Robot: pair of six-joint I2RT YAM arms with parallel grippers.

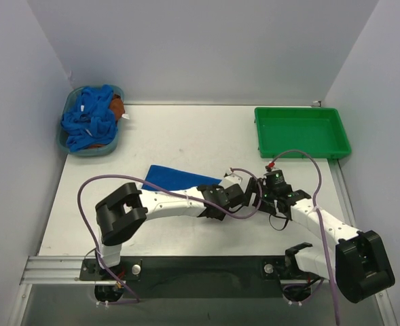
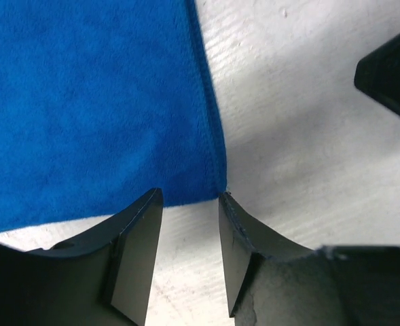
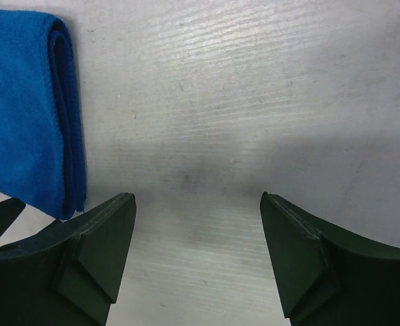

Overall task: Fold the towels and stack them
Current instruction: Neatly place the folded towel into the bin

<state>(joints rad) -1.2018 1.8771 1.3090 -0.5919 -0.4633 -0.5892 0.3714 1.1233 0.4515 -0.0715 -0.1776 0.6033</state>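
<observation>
From my seat the table fills most of the view, with the green tray at its far right and a basket at its far left. The basket holds a loose heap of blue towels, tangled over an orange-brown cloth that I will leave alone.

One towel lies flat on the table near the middle, already doubled over; the right wrist view shows two layers at its folded edge. I judge it light, limp and a little grippy: it will sag from any single pinch and drag across the table rather than slide cleanly, and nothing about it can break.

The left gripper sits low at the towel's near corner, jaws partly apart with nothing between them; the corner lies just ahead of the gap. The right gripper stands wide open over bare table, beside the folded edge and apart from it, holding nothing.

I would take hold at the hemmed corners, catching both layers, one gripper to each corner, so the fold stays square.
</observation>
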